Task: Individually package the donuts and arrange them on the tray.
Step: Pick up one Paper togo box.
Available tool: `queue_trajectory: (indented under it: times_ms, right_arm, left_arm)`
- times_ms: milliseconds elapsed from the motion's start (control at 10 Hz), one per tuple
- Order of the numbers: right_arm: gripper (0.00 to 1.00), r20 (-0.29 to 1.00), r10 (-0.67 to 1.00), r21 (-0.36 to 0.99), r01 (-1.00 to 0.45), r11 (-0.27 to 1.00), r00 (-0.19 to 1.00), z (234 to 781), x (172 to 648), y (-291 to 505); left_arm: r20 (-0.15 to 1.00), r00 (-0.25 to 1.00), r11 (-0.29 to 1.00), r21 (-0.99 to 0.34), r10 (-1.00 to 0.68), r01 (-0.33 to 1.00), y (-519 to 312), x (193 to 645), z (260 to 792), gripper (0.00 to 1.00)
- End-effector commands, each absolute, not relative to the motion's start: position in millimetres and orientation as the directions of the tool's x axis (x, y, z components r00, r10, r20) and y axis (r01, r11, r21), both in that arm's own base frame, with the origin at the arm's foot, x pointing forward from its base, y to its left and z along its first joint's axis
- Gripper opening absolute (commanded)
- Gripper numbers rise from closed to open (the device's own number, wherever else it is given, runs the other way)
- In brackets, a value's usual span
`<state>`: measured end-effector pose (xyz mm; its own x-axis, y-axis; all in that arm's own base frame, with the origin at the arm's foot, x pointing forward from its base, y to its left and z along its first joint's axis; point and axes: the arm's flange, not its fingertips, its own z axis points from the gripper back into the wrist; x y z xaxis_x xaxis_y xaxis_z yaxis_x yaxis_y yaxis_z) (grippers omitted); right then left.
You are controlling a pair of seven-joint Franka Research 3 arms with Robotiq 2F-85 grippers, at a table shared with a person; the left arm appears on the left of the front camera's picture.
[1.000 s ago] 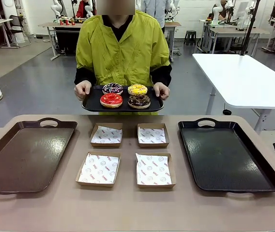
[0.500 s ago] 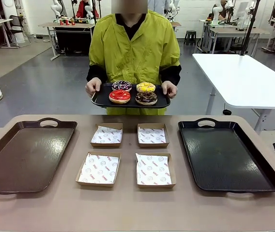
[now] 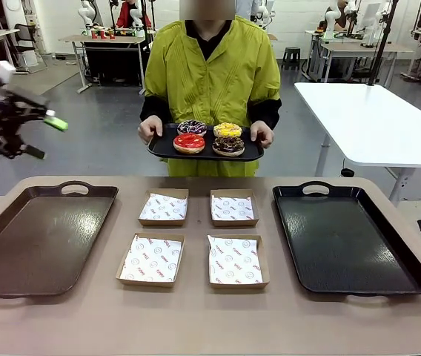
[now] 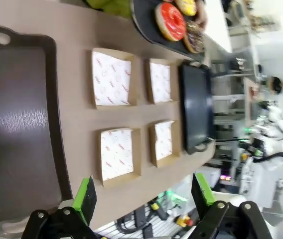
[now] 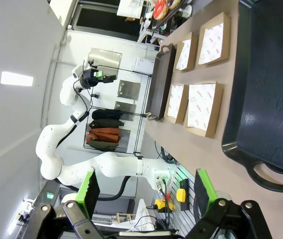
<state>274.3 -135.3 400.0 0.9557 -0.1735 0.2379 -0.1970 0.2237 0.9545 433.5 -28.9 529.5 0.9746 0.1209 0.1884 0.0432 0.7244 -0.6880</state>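
The donuts (image 3: 181, 143), all four, are sitting on a small black serving tray (image 3: 164, 150) that the person is holding above the table's twelve o'clock edge. Nothing is getting packaged yet. The four paper-lined cardboard boxes (image 3: 150, 259) at the centre are lying bare, as are the brown tray (image 3: 40, 237) at nine o'clock and the black tray (image 3: 347, 237) at three. The left gripper (image 3: 46, 139) is hovering at ten o'clock, jaws apart. The right gripper (image 5: 146, 186) is hanging off the three o'clock side, jaws spread wide.
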Motion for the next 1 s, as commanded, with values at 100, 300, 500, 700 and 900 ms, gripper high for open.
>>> queue_trajectory:
  times_ms: [100,300,500,700,900]
  right_arm:
    - [1.00,0.241,-0.175,0.956,-0.203,0.213,0.954,400,274,-136]
    - [1.00,0.241,-0.175,0.956,-0.203,0.213,0.954,400,274,-136]
    - [1.00,0.241,-0.175,0.956,-0.203,0.213,0.954,400,274,-136]
    - [1.00,0.241,-0.175,0.956,-0.203,0.213,0.954,400,274,-136]
    - [1.00,0.241,-0.175,0.956,-0.203,0.213,0.954,400,274,-136]
  left_arm:
    - [0.121,0.989,0.898,-0.438,0.084,-0.023,-90,485,510,1.00]
    - [0.095,0.993,0.953,-0.301,0.073,-0.041,-133,514,480,1.00]
    - [0.090,0.995,0.976,-0.216,0.048,-0.027,-163,538,449,1.00]
    - [0.104,0.994,0.987,-0.161,0.030,-0.013,-180,554,418,1.00]
    - [0.113,0.994,0.993,-0.115,0.005,0.008,-198,561,393,1.00]
